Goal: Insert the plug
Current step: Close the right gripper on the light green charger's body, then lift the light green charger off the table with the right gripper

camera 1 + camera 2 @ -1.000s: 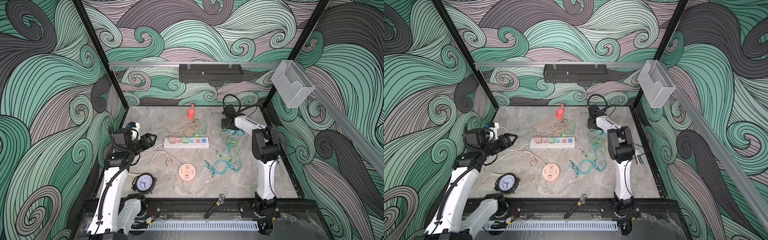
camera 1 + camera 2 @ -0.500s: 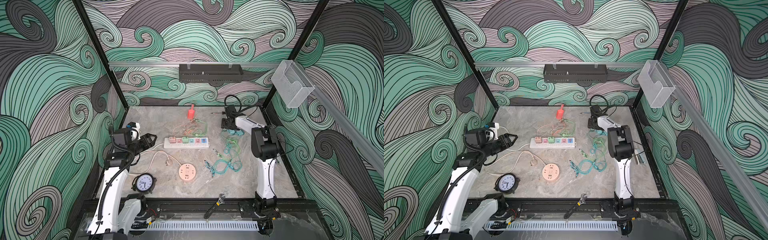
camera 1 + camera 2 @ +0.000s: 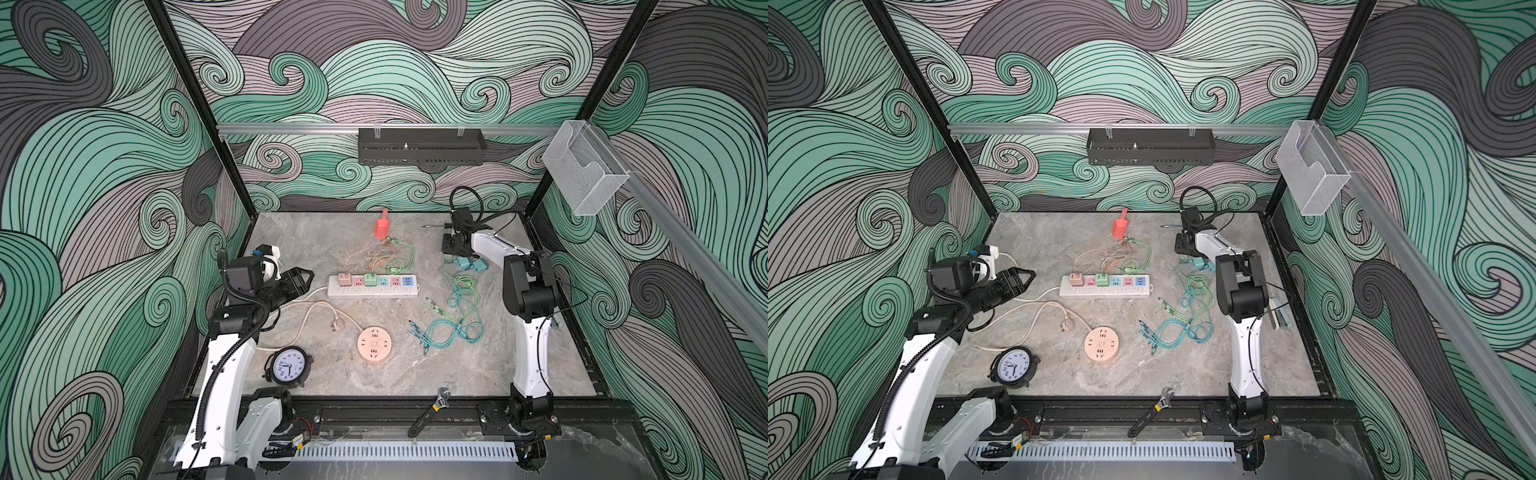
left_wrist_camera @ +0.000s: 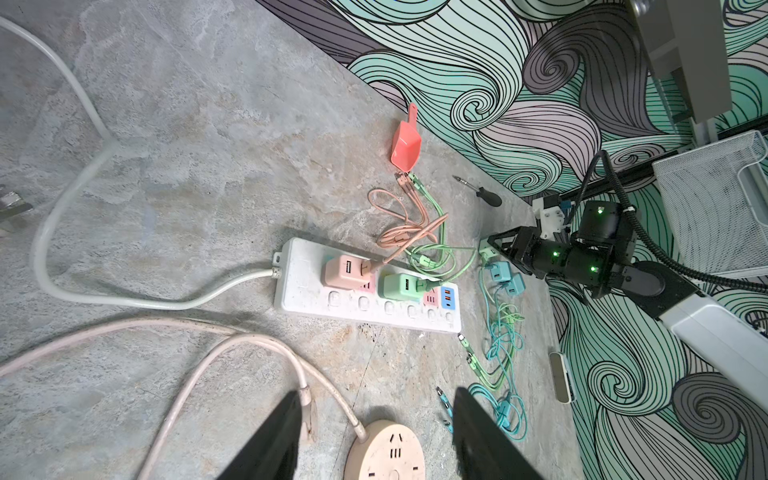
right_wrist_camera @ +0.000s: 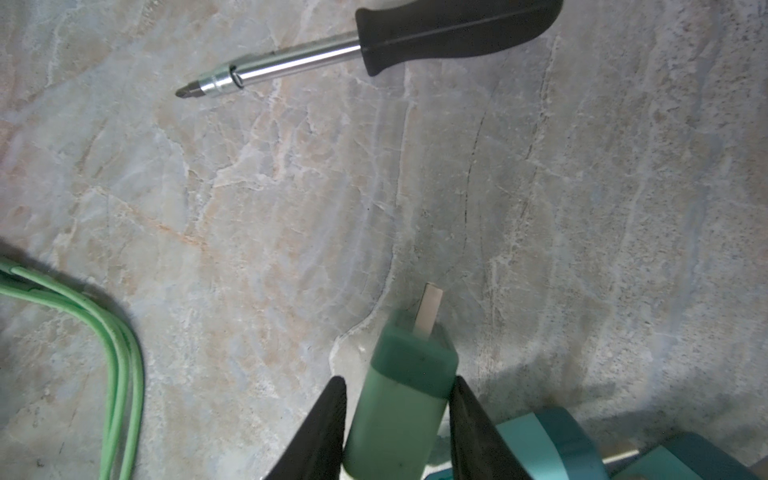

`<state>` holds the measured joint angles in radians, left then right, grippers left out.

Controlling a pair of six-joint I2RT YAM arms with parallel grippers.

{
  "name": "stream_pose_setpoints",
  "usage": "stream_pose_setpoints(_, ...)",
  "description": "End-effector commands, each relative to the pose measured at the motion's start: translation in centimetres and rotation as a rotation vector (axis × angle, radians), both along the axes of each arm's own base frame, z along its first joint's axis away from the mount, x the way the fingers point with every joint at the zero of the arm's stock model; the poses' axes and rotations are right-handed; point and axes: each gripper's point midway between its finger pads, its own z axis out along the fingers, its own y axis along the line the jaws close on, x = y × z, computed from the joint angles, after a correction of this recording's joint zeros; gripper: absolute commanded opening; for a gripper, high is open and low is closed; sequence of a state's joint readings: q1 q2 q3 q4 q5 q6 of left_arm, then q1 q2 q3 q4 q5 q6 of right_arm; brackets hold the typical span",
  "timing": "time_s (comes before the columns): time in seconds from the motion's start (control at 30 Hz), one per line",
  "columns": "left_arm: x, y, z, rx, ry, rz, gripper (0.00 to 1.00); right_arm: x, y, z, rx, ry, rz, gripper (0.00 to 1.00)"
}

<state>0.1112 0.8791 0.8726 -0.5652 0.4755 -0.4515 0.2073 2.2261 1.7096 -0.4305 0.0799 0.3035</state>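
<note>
Plug point(image 5: 399, 399), pale green, sits between the right hand's closing fingers, not yet clamped, prong pointing out ahead; it is at the bench's point(image 3: 478, 374) far right, well apart from the strip point(image 3: 371, 286); hold square, lift clear of the cables point(image 3: 457, 316) before carrying; left hand point(image 4: 374, 399) gapes, empty.
</note>
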Motion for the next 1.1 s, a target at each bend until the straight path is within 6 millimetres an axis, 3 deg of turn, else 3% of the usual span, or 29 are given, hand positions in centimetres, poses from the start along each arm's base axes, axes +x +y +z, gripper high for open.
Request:
stream_pose_setpoints(0.0, -0.2, 0.0, 1.1, 0.013, -0.025, -0.014, 0.61, 0.3, -0.2, -0.6, 0.015, 0.018, -0.002, 0.37)
stream_pose_setpoints(0.3, -0.5, 0.0, 1.0, 0.016, -0.025, -0.013, 0.61, -0.4, 1.7, 0.8, 0.118, 0.012, 0.081, 0.26)
stream_pose_setpoints(0.57, -0.5, -0.1, 0.7, 0.003, -0.023, -0.012, 0.61, -2.3, 6.3, 4.4, 0.403, -0.032, 0.254, 0.25)
stream_pose_setpoints(0.67, -0.5, -0.1, 0.7, 0.002, -0.024, -0.012, 0.61, -3.2, 7.9, 4.8, 0.487, -0.020, 0.329, 0.24)
stream_pose_setpoints(0.87, -0.5, -0.2, 0.5, -0.007, -0.022, -0.013, 0.61, -4.5, 9.9, 4.8, 0.601, -0.008, 0.426, 0.25)
stream_pose_setpoints(1.07, -0.6, -0.3, 0.8, -0.004, -0.027, -0.019, 0.61, -5.6, 10.4, 3.4, 0.631, 0.033, 0.464, 0.26)
